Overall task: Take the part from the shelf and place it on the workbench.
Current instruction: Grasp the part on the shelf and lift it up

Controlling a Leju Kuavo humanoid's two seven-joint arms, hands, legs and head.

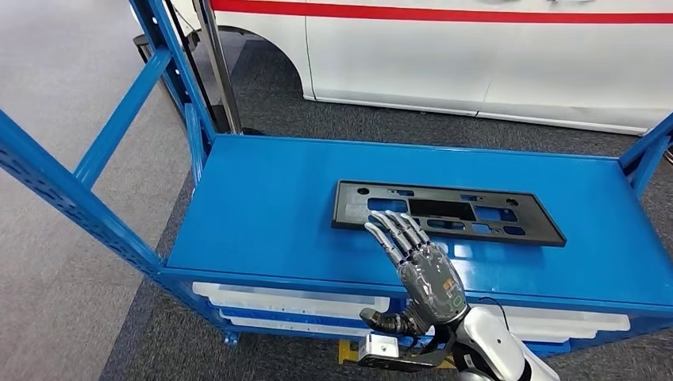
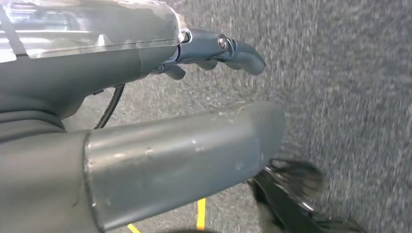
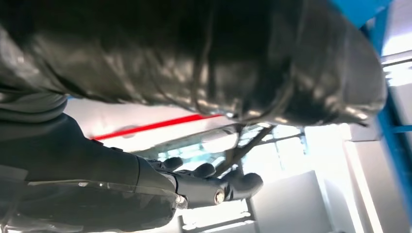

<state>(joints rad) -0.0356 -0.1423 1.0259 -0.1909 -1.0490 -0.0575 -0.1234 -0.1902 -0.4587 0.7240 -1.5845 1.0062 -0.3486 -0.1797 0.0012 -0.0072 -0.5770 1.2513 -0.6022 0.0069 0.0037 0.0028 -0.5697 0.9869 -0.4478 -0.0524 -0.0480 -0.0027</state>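
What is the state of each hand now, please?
Left hand: open, fingers nearly straight, holding nothing.
Right hand: open, fingers stretched out over the near edge of the black part, not gripping it.

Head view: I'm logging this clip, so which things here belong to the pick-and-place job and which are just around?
Job:
black part, lying flat on the shelf
blue shelf
right hand, fingers straight, tips at the part's near edge

Around:
white car behind the shelf
white bins under the shelf top
left hand, hanging over the grey floor

Silver arm, grey hand (image 1: pixel 428 279)
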